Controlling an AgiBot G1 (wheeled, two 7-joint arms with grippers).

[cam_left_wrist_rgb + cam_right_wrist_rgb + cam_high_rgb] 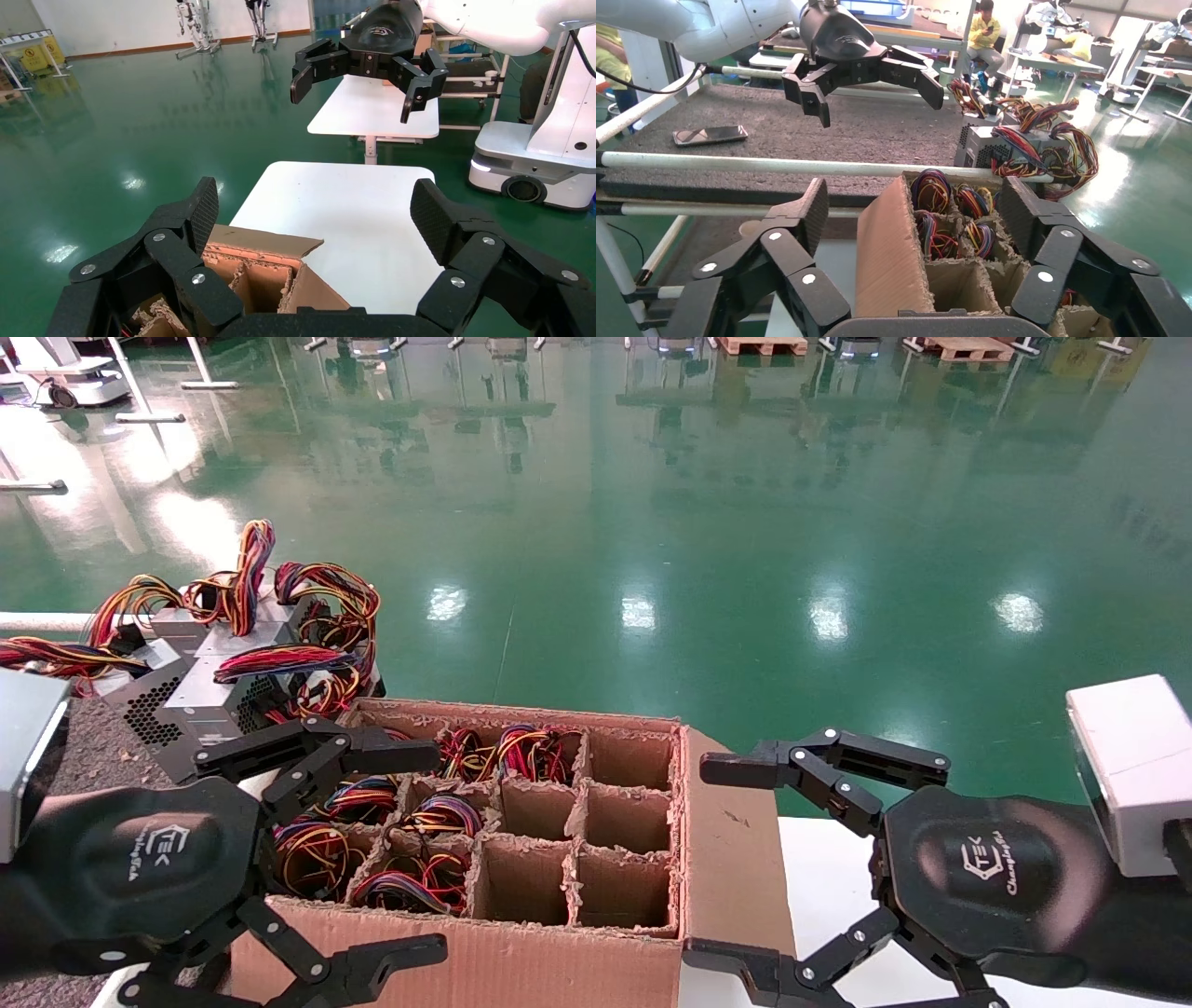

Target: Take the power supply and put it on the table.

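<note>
A cardboard box with divider cells stands in front of me. Power supplies fill its left cells, and only their coloured wire bundles show. Silver-grey power supplies with wires also lie piled on the dark speckled table at the left. My left gripper hovers open over the box's left cells, holding nothing. My right gripper is open and empty beside the box's right flap. In the right wrist view, its fingers straddle the box, with the wire bundles beyond.
The box rests on a smooth white surface. Its right cells are empty. A white round rail edges the table, and a phone lies on it. Green floor stretches beyond.
</note>
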